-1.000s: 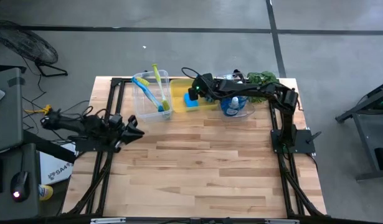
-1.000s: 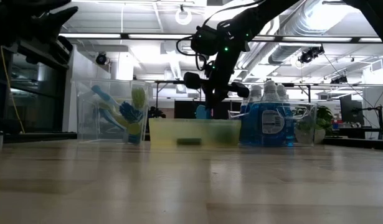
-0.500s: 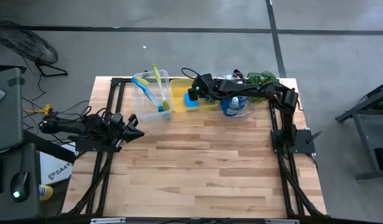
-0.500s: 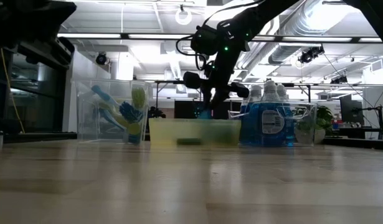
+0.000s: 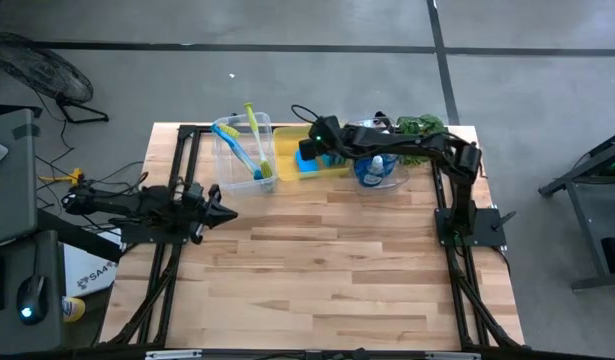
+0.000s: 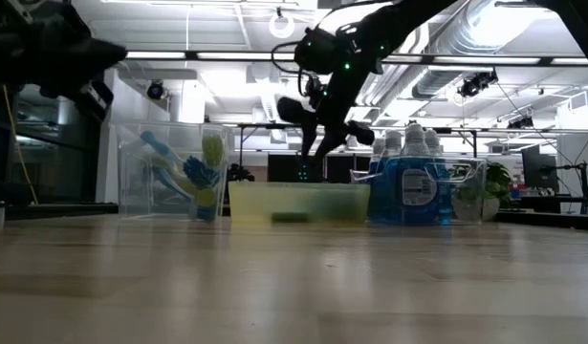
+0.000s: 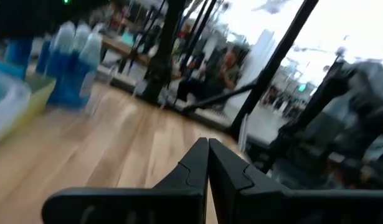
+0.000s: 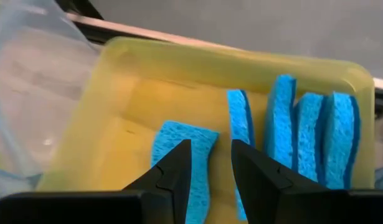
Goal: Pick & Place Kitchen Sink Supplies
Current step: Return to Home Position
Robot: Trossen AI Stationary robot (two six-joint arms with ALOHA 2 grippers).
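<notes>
My right gripper [image 8: 211,155] hangs open over the yellow bin [image 8: 110,118] at the table's far edge, just above its rim in the low view [image 6: 308,168]. Under its fingers a flat blue sponge [image 8: 174,149] lies slanted in the bin. Several more blue sponges [image 8: 311,130] stand on edge at one end of the bin. Blue and yellow-green dish brushes [image 5: 249,148] lean in a clear bin on the bin's left. Blue soap bottles [image 6: 413,182] stand in a clear bin on its right. My left gripper [image 5: 225,212] waits shut at the table's left edge.
The three bins stand in a row along the far edge. A green leafy plant [image 5: 423,126] sits at the far right corner behind the bottle bin [image 5: 379,172]. The bare wooden tabletop [image 5: 317,270] stretches from the bins to the near edge.
My right gripper has let go of a blue sponge, which has dropped into the yellow bin, and its fingers have tipped up a little above the rim. My left gripper has shut at the table's left edge.
</notes>
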